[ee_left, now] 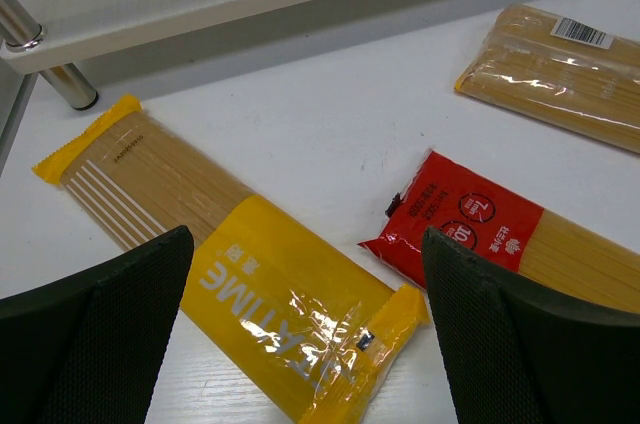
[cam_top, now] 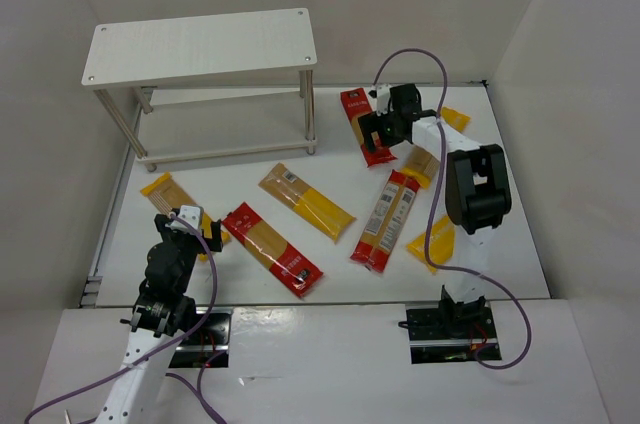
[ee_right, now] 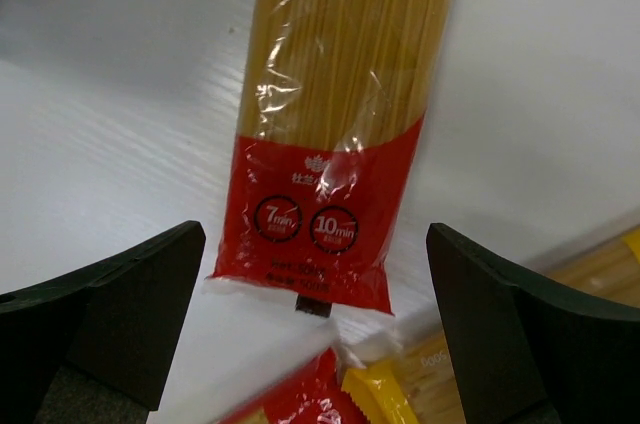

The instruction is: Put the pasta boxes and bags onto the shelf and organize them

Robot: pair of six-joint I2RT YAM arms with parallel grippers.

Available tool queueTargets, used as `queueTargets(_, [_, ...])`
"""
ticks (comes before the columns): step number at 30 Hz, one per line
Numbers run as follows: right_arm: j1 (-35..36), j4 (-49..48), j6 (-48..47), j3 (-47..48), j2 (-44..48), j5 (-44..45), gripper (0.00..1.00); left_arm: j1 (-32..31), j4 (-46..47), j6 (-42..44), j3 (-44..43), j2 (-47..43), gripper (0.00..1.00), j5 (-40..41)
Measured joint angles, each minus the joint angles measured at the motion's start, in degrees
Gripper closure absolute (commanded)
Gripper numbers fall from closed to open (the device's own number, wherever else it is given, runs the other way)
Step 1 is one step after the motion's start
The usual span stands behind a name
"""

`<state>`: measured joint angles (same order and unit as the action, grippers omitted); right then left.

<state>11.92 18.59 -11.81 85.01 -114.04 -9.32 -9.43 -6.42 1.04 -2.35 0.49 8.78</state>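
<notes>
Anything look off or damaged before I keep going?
No tears or spilled pasta visible. The spaghetti packs lie scattered at mixed angles on the table, none on the shelf. Those near the right gripper crowd together.

A flat white rectangular bench [cam_top: 215, 179] fills the middle of the scene. Plain white wall panels [cam_top: 420, 4] stand along the bench's far edge and both its sides. A thin silver metal rail [cam_top: 105, 244] runs along the bench's left edge.
</notes>
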Motion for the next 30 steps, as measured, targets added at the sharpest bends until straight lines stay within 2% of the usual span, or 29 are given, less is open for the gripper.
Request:
queueTargets(7, [0.1,0.0,0.7,5.2,-8.7,1.9,0.00,0.0,0.0,0.0,0.0,0.0,0.00,0.0])
queueTargets(12, [0.4,0.0,1.1,5.8,-9.4,1.9,0.00,0.0,-0.5,0.3,-0.4,0.0,0.00,0.1])
queueTargets(16, [0.6,0.0,1.1,6.3,-9.6,2.0,0.00,0.0,-0.8,1.9,-4.7,0.0,0.00,1.3])
queueTargets(22, [0.9,0.4,1.0,6.5,-9.7,2.1,0.00,0.0,1.2,4.3,-19.1,1.7,0.00,6.4])
queueTargets(27, [1.1,1.8,0.8,6.6,-9.7,2.3,0.00,0.0,-0.4,2.2,-42.3,20.5,0.00,16.3])
queueTargets(30, [1.2,2.9,0.4,6.6,-9.7,2.6,0.00,0.0,-4.7,-1.6,-52.4,29.6,0.00,23.6])
